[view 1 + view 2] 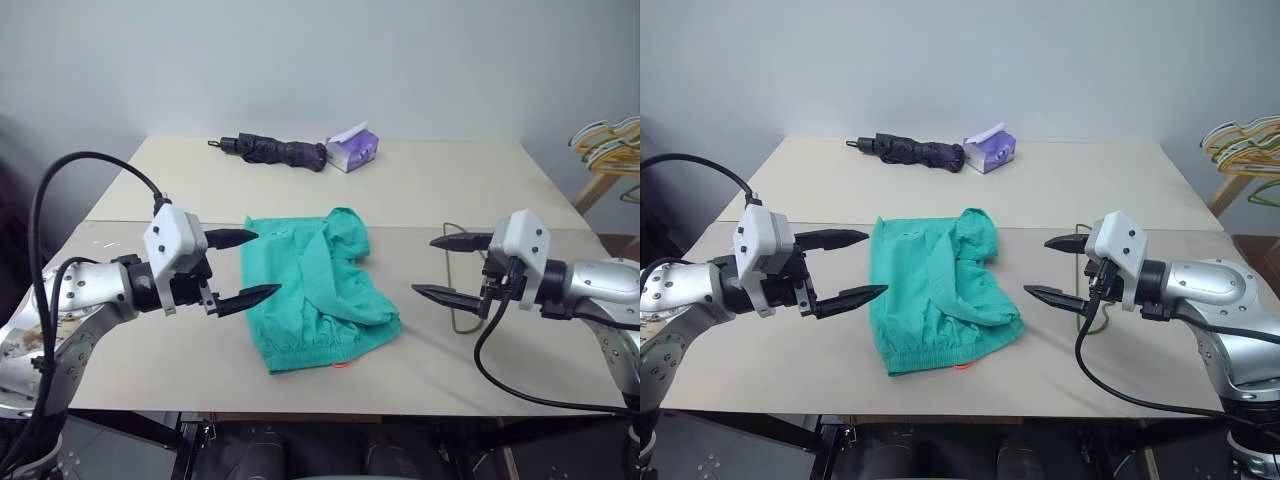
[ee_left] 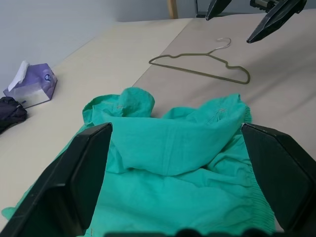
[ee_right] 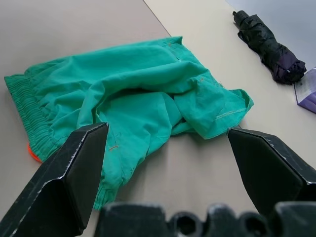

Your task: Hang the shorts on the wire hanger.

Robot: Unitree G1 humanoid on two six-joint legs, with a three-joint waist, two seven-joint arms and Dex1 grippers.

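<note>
Pale grey wall fills the top of the head views, and below it I see a big beige table [image 1: 430,190] with a seam running across its middle.

I see the shorts [image 1: 315,290] near the middle of the frame, a bit low. They are teal-green and lie in a crumpled heap, flat on the table. The gathered waistband is at the lower edge of the heap, and a small orange-red tag [image 1: 342,363] peeks out there. One leg is folded over the rest.

I see the wire hanger [image 2: 202,64] best from the left wrist camera — thin, olive-grey, lying flat on the table with its hook turned away from the shorts. In the head views it sits at middle right, mostly behind my right arm, well apart from the shorts.

My left gripper [image 1: 243,267] is at middle left. Its two black fingers are spread wide with nothing between them, and the tips point at the left edge of the shorts, just beside it. I cannot tell if they touch the cloth.

My right gripper [image 1: 450,266] is at middle right, spread wide too and holding nothing. It points toward the shorts but stays apart from them, with bare table between.

At the upper middle, far back on the table, lies a dark folded umbrella [image 1: 275,150]. Just beside it sits a purple tissue box [image 1: 353,148]. At the upper right edge I see a bunch of pastel hangers [image 1: 610,140] on a wooden rack.
</note>
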